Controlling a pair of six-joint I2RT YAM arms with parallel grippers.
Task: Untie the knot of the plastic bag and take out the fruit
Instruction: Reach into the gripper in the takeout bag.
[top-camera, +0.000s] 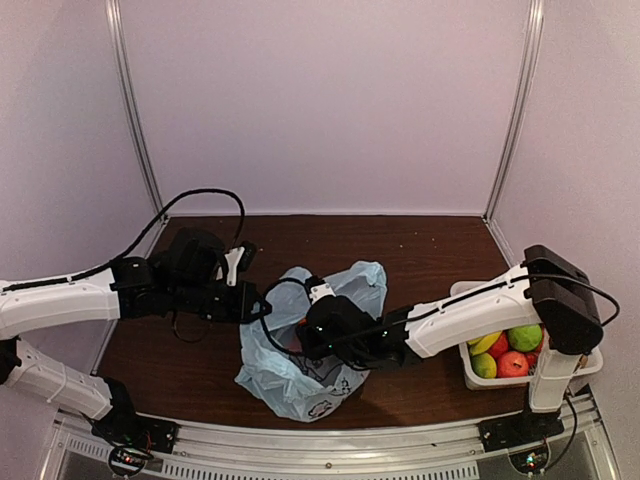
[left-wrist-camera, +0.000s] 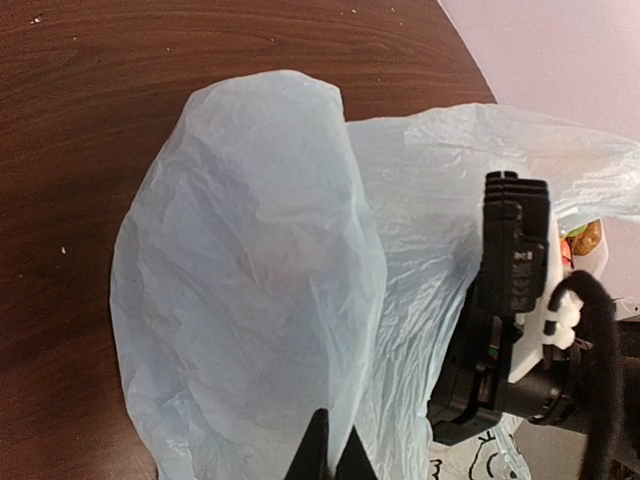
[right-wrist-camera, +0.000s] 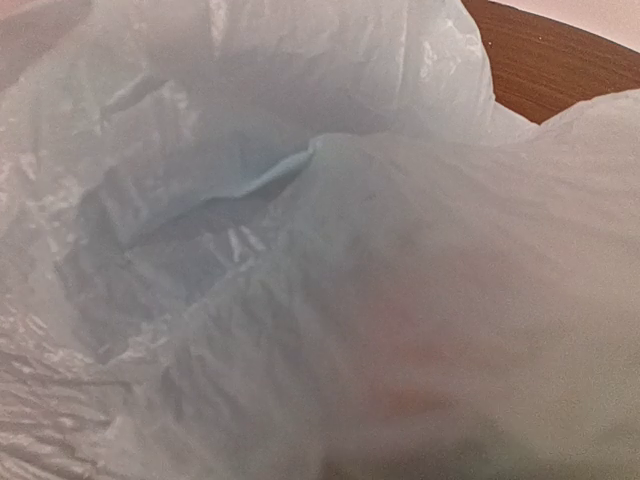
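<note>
The light blue plastic bag (top-camera: 300, 385) lies open at the near middle of the table, and no knot shows. My left gripper (top-camera: 262, 304) is shut on a fold of the bag's left edge; in the left wrist view its dark tips (left-wrist-camera: 330, 462) pinch the thin plastic (left-wrist-camera: 250, 260). My right gripper (top-camera: 303, 338) reaches into the bag's mouth from the right, its fingers hidden by plastic. An orange-red fruit (top-camera: 299, 325) shows just inside the mouth. The right wrist view is filled by bag plastic (right-wrist-camera: 250, 200) with a reddish blur (right-wrist-camera: 420, 385) behind it.
A white basket (top-camera: 590, 370) at the right holds green, red and yellow fruit (top-camera: 512, 350). The dark wood table (top-camera: 420, 250) extends behind the bag. The right arm's black wrist (left-wrist-camera: 505, 300) is close beside the left gripper. Cables loop between the arms.
</note>
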